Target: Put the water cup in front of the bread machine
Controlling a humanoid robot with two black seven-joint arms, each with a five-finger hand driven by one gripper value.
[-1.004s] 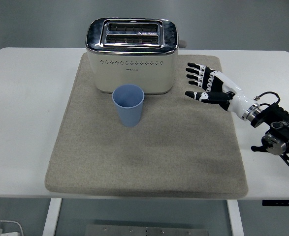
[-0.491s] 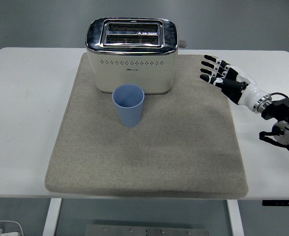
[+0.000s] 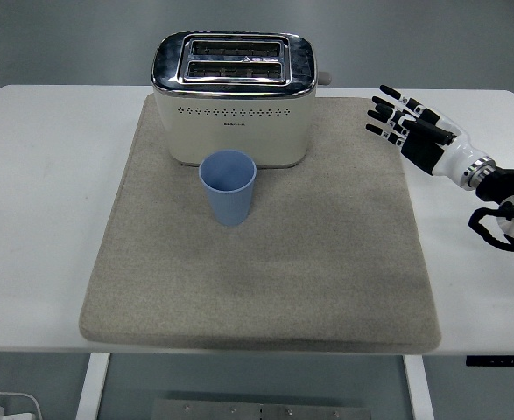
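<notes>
Already the cup (image 3: pixel 228 185) stands upright on the grey mat (image 3: pixel 265 280), just near of the toaster (image 3: pixel 234 98) and a little left of its middle, its rim close to the toaster's front face or perhaps touching it; the view from above does not settle which. It is a plain blue cup, open end up, and whether anything is in it cannot be told from here. Judged against the task, the placing looks done: the cup sits in front of the bread machine, on its base, with nothing holding it. The right robot hand (image 3: pixel 405 122) is well apart from the cup, over the far right corner of the mat and the white counter (image 3: pixel 46 210) beside it, fingers (image 3: pixel 388 98) spread and pointing left and far, grasping nothing. Its arm comes in from the right edge above the counter. The left arm does not show at all. No person shows either. What is left, as far as I can judge, is only for the right arm to clear the work area and come to rest; the cup itself needs no more handling unless a more centred spot before the toaster is wanted. The toaster's two slots face up and look empty, and its lever is on the right end.
</notes>
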